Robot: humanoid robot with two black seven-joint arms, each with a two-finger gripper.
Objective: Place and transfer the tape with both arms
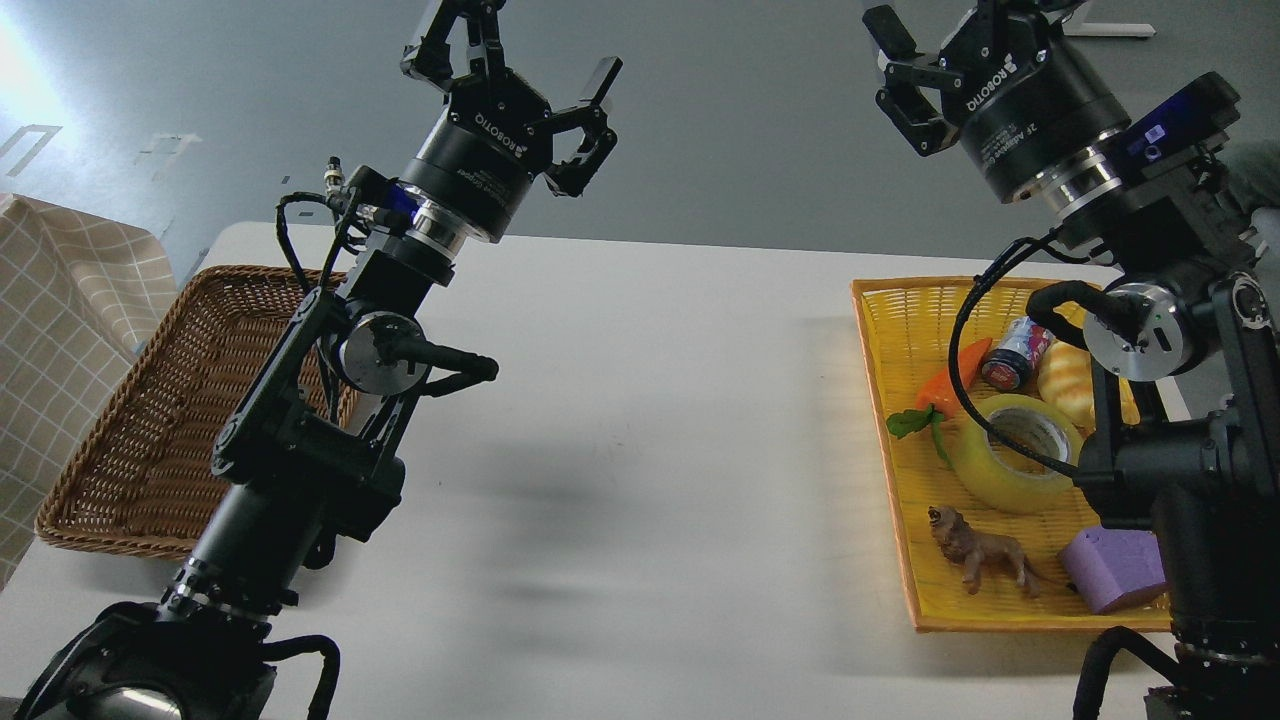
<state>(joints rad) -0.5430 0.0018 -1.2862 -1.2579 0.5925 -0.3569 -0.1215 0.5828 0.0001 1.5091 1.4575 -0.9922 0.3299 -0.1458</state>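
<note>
The tape [1012, 457], a wide yellow translucent roll with a pale core, lies flat in the yellow tray [900, 330] on the right side of the white table. A black cable of my right arm crosses in front of it. Both arms are raised high above the table. My left gripper [515, 62] is up at the top centre-left, open and holding nothing, far from the tape. My right gripper [940, 22] is at the top right, well above the tray, with its fingers spread and empty; one finger is cut off by the top edge.
The tray also holds a toy carrot [948, 385], a small can [1015, 350], a bread-shaped toy [1066, 385], a lion figure [982, 556] and a purple block [1112, 570]. A brown wicker basket [170, 400] stands at the left, beside a checked cloth [60, 330].
</note>
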